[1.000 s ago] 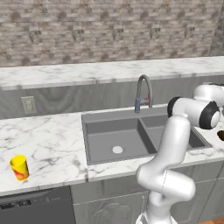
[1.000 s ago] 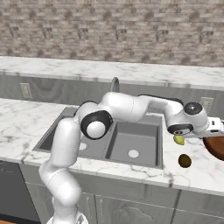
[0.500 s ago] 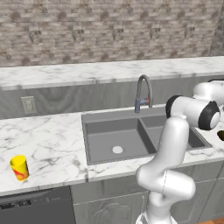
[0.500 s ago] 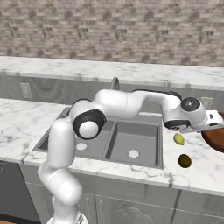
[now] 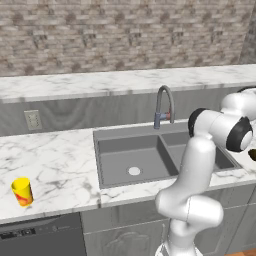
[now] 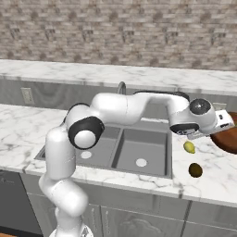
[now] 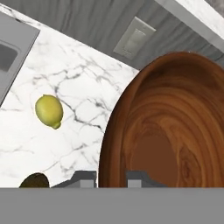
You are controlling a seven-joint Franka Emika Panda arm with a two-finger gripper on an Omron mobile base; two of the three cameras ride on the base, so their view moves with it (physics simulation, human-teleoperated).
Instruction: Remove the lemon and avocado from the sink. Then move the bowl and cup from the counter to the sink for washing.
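The wide reddish-brown bowl is held above the counter's right end, right of the sink. My gripper is shut on the bowl's near rim, one finger inside and one outside. In the right base view the gripper sits at the bowl's left edge. The lemon and the dark avocado lie on the marble between the sink and the bowl. In the hand view the lemon is left of the bowl and the avocado is at the bottom left. The yellow cup stands far left on the counter.
The curved faucet rises behind the grey double-basin sink. A wall outlet sits on the backsplash behind the bowl. A dishwasher front lies under the counter below the cup.
My hand and the bowl's rim have crept a little upward and to the left in the right base view. The lemon, avocado and cup have stayed put.
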